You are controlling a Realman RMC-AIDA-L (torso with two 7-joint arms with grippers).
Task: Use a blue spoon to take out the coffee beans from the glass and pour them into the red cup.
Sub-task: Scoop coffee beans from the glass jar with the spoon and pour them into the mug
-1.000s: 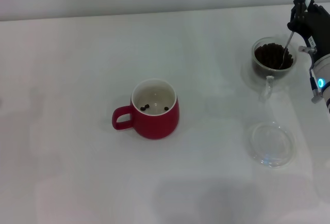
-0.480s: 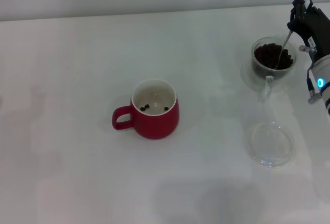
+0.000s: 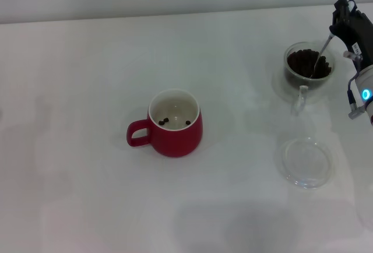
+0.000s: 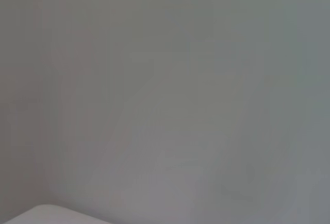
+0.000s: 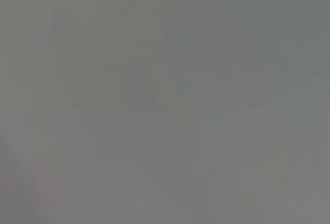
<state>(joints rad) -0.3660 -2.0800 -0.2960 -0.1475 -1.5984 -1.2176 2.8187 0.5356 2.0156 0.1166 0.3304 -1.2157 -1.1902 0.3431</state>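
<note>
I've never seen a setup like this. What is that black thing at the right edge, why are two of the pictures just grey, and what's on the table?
The big picture comes from a camera on the robot's head, looking down at a white table. The black thing is the right gripper, the clamp at the end of the robot's right arm. It holds the blue spoon, whose metal end dips into the glass full of coffee beans. Near the middle stands the red cup, with a few beans already in it. Nearer the robot lies a flat clear saucer. The two grey pictures come from cameras on the wrists; they show nothing recognisable here. The left arm is not in view.
</note>
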